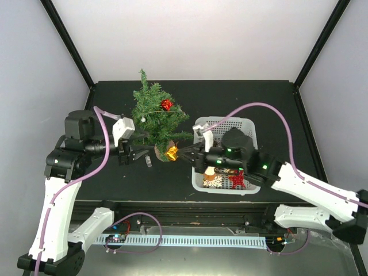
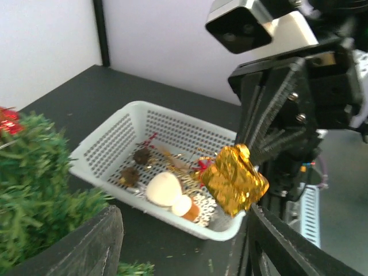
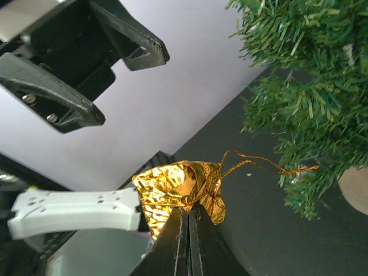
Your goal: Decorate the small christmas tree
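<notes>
Black matting covered the surface point(image 1: 115, 95), walled in white on three sides. At the left, the left end effector point(image 1: 137, 153) pointed toward the middle with its jaws parted about halfway and nothing gripped between them; green needles lay just beside one finger in its wrist view. The small christmas tree point(image 1: 154, 115) stood just to the right of it, left of the surface's centre, with a red ornament point(image 1: 167, 104) hanging high among its branches. Near the tree's foot hung a gold foil ornament point(image 1: 171, 153), pinched between the fully closed fingers of the right end effector point(image 1: 183, 154). Its thin gold thread loop point(image 3: 253, 163) stretched toward the lower branches. Further right sat a white basket point(image 1: 247, 123) holding more decorations, a red star point(image 1: 236, 179) among them.
</notes>
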You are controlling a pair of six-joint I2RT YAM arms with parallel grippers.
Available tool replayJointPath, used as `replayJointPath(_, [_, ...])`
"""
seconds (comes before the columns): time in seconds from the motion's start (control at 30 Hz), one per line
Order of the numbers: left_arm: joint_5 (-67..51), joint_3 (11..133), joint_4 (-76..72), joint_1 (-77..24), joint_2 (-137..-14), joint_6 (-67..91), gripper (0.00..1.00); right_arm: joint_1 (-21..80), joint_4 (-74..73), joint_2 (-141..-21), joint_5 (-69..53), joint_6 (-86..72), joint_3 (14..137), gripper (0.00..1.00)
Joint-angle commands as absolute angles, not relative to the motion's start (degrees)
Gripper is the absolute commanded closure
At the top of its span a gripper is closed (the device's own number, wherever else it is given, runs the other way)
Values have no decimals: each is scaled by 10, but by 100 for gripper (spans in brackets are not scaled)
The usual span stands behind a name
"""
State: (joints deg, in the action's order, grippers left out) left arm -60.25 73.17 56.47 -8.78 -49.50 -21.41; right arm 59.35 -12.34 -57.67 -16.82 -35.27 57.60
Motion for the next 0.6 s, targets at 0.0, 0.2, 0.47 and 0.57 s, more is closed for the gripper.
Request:
replayJointPath(0.0, [-468,726,519,-91,-490,-193,42,632,-201,-651,17,-322,664,99])
replayJointPath(0.2, [-311,719,463,-70,-451,-147,30,640,-228,-736,95,-299,748,99])
replayJointPath(0.47, [-313,737,468,-47,-461,-135,18,639,-271,-833,158,-261,840,99])
replayJointPath(0.57, [-326,733,469,-41,-462,-134,17,637,-273,-852,160,-258,853,99])
